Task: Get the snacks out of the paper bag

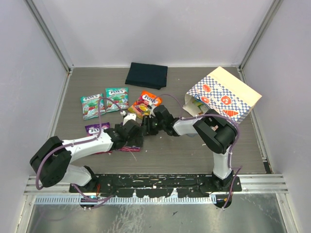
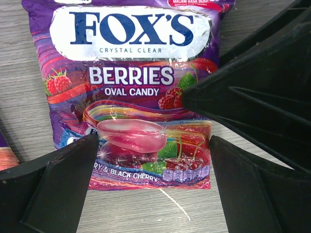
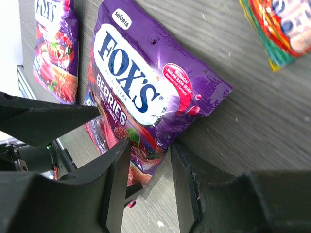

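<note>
Straddling one purple berries pouch, both pincers sit near the middle of the tabletop, slightly toward the near edge. The left gripper is spread as wide as it goes, with one finger on either side of the pouch's bottom end. It shows no visible contact and has hold of nothing. The right gripper is at the pouch's right side with its jaws partly apart and the pouch's lower side edge between them. One finger overlaps the foil, but I cannot tell whether the pouch is actually pinched. The pouch lies face up on the wood. A second purple pouch lies just to its left, partly under the left arm. Further back toward the left edge, a teal pouch and another teal pouch lie side by side. An orange pouch lies just beyond the grippers. The paper bag lies on its side by the right edge, toward the far right corner, with its mouth facing left. One bagged pouch shows in the mouth, but its colour is unclear. A dark folded cloth lies at the middle of the far edge, apart from the pouches.
</note>
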Tool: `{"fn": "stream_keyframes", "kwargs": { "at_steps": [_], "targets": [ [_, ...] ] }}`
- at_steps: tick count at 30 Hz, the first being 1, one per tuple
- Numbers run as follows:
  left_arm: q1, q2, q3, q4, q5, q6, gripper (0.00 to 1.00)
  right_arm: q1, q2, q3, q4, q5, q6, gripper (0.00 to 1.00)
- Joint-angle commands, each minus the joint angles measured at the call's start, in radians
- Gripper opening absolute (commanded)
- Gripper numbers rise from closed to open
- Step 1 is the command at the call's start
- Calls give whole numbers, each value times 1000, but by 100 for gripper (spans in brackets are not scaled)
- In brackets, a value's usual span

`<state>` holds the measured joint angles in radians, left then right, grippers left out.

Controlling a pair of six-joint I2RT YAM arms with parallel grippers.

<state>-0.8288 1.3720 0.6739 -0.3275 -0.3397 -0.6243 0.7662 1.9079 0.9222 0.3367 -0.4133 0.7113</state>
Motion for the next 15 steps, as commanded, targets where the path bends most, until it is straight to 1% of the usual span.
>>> {"fn": "stream_keyframes", "kwargs": {
  "at_steps": [1, 10, 15],
  "targets": [
    [24, -3, -49, -16, 38, -89, 100, 15, 48, 78, 18, -8, -4, 44],
    [69, 1, -52, -45, 45, -138, 99, 16, 113, 209, -45, -8, -38, 44],
    [89, -33, -61, -78, 29, -144, 99, 26, 132, 223, -47, -10, -36, 44]
  ]
}}
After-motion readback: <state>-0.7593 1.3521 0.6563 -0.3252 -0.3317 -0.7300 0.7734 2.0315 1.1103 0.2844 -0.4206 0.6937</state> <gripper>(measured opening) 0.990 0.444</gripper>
